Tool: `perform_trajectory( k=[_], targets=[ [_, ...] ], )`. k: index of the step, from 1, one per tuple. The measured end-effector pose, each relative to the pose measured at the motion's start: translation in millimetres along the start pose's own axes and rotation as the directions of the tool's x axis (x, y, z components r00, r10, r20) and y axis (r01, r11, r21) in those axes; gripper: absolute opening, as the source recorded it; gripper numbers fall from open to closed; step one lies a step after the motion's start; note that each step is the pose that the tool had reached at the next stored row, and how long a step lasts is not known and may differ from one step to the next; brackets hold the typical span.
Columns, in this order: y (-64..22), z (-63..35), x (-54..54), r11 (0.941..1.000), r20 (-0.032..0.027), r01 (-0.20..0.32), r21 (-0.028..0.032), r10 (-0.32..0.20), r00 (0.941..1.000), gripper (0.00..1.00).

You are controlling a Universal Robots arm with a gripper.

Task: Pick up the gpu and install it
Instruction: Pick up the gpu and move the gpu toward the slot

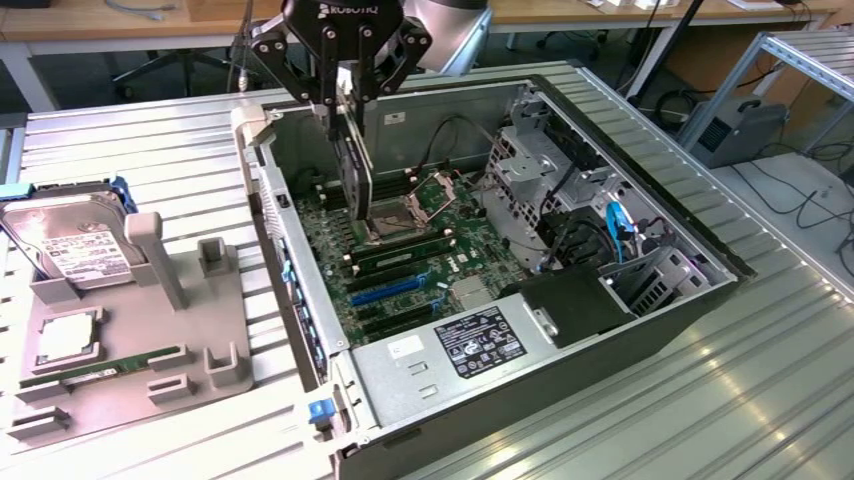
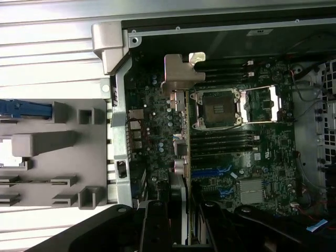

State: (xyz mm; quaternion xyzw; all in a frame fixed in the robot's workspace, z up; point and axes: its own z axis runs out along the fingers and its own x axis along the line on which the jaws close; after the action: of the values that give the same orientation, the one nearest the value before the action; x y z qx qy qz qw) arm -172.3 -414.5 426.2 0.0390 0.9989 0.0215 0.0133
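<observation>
Over the motherboard (image 1: 461,262), gpu (image 1: 354,165) between jaws, bracket (image 2: 178,71) edge-on wrist-side

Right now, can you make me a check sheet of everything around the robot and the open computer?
Surface: ribbed metal table, carrying an open computer case and a grey tray.
Job's things: gpu held upright above the motherboard inside the case; whether it touches, I cannot tell.
Clutter: hard drive, processor chip and green RAM stick on the tray.
Grippers: end effector shut on the gpu's upper edge.
Cables: blue cable and black cables inside the case; floor cables at the exterior view's right.
Surroundings: wooden desks behind; a metal frame.
</observation>
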Motion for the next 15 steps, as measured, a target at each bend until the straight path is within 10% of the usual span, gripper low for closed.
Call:
perform_trajectory(
  k=[15],
  targets=[
    [1.0,0.4,-13.5,1.0000,0.0001,0.000,0.0000,0.000,1.0000,0.27]
  ],
)
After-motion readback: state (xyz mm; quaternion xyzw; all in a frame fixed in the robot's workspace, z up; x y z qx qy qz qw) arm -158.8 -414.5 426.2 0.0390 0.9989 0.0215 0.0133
